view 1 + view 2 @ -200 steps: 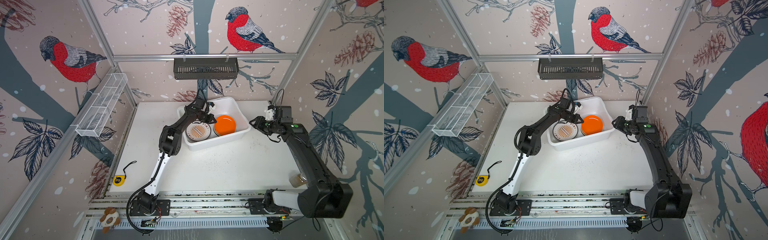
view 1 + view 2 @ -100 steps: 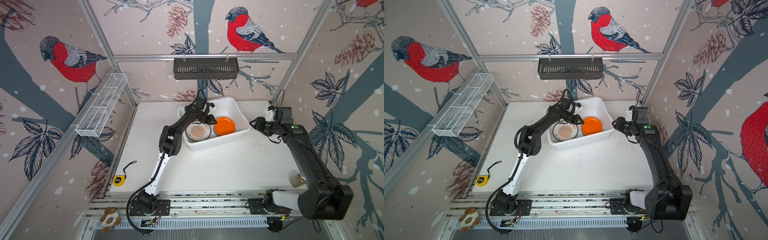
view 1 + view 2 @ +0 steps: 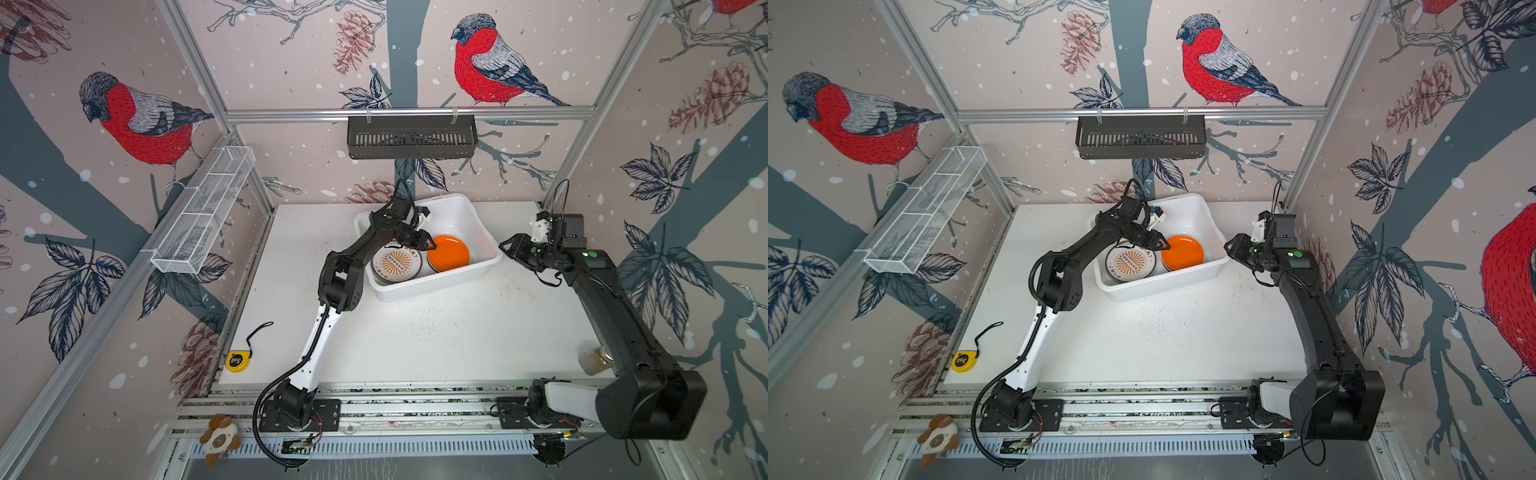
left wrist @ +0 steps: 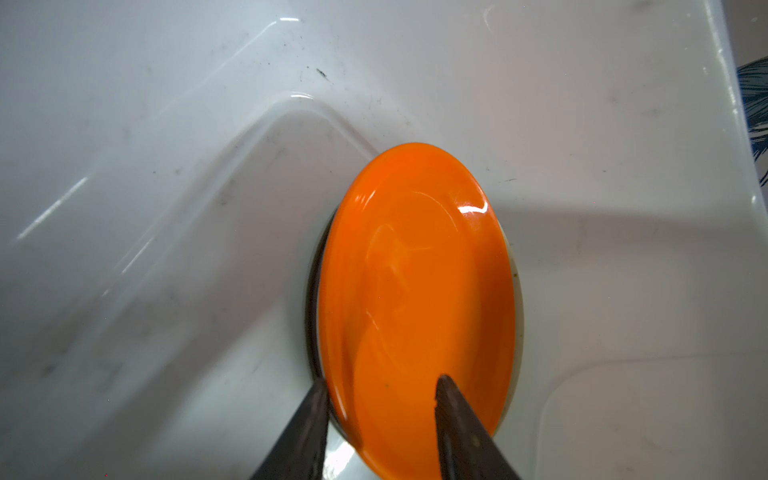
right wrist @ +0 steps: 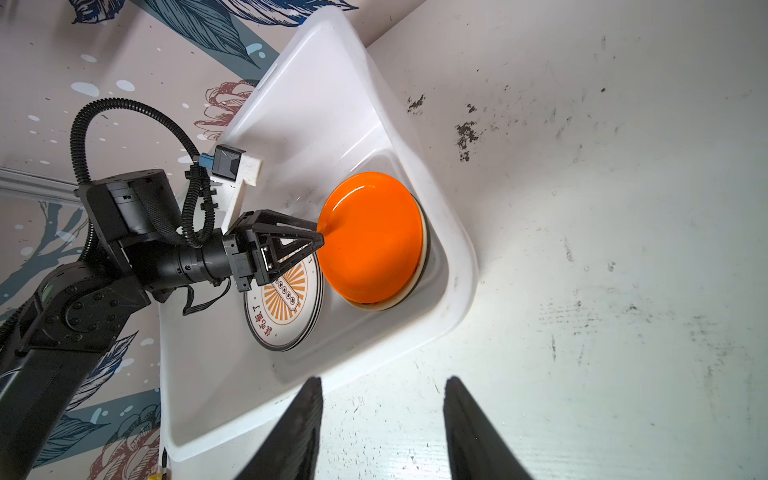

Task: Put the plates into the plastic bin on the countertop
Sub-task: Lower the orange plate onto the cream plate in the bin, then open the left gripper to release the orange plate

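The orange plate (image 3: 449, 253) lies face up in the plastic bin (image 3: 436, 287), in its right half near the right-hand wall, on top of a small stack; in the left wrist view (image 4: 415, 291) a dark rim and a cream rim show beneath it. Just beside it, in the bin's left half, lies a sunburst plate (image 3: 397, 262) with more rims under it.

The left claw (image 3: 428, 245) is at the orange plate's rim on the side facing the sunburst plate. Its fingers (image 4: 303, 436) are spread and straddle the rim, one outside it and one over the plate's face; I see no pinch. The plate reaches away from that claw toward the bin's right wall, and being round it has no long axis. Any retreat, I judge, has to go up and back, over the sunburst plate.

The right claw (image 3: 505, 245) hovers outside the bin's right wall, spread and empty, near yet second in line.

The bin sits by the far edge of the tabletop (image 3: 436, 340), right of middle. I see no plate on the tabletop itself. A yellow tape measure (image 3: 237, 360) lies off its near left corner, and a small jar (image 3: 594, 359) stands at its right edge.
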